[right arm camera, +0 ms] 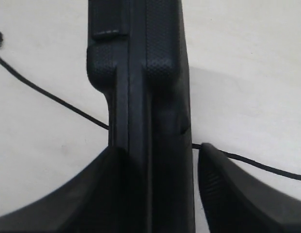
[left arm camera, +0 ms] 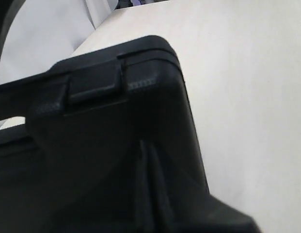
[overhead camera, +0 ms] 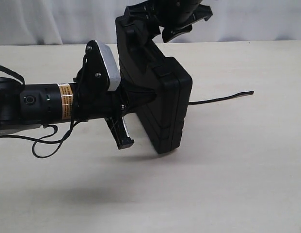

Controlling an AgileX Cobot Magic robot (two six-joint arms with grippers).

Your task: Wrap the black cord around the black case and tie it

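The black case (overhead camera: 165, 107) stands on edge on the table, tilted. My left gripper (overhead camera: 133, 97) reaches in from the left, shut. The left wrist view is filled by the case (left arm camera: 92, 145), and the jaws are lost in the dark. My right gripper (overhead camera: 177, 26) straddles the case's upper end. In the right wrist view its fingers (right arm camera: 223, 189) stand open around the case (right arm camera: 140, 73), with a gap on one side. The cord's (right arm camera: 53, 97) free end trails across the table.
The pale table (overhead camera: 228, 184) stretches all around, with a white curtain (overhead camera: 48, 19) along its far edge. A thin black wire loop (overhead camera: 43, 145) hangs under the left arm. The cord's frayed end (overhead camera: 251, 91) lies to the right of the case.
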